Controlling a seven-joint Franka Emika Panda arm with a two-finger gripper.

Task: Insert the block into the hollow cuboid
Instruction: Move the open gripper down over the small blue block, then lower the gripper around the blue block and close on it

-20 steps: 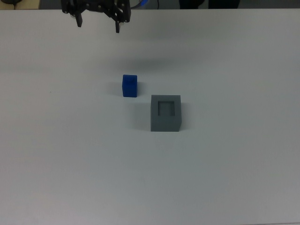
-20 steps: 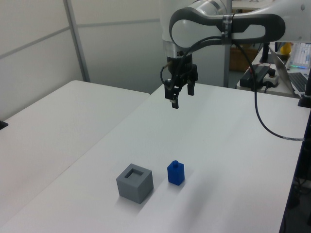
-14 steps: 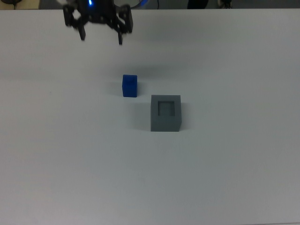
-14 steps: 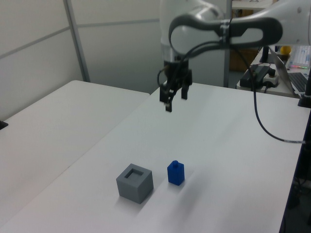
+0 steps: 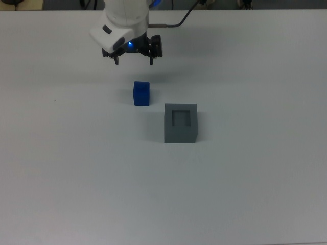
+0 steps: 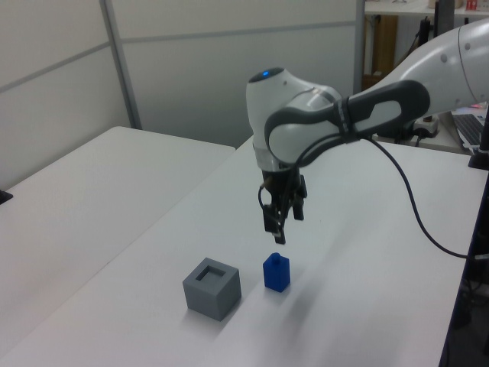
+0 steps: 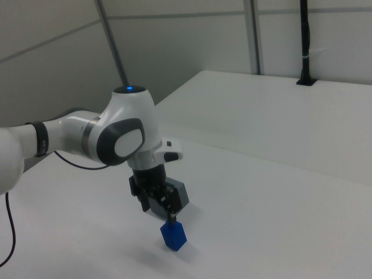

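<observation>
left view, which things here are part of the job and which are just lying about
Part of the job:
blue block
grey hollow cuboid
hand, open above the block

Just lying about:
nothing on the white table; only the arm's black cable hangs nearby

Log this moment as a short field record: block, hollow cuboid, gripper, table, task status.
block: blue block standing on the table, clear of the cuboid, not held
hollow cuboid: grey hollow cuboid, recess facing up and empty, at the block's lower right in the top view
gripper: gripper open, holding nothing, above the block and not touching it in the left view
table: white table
task status: block not yet grasped, not in the cuboid
</observation>
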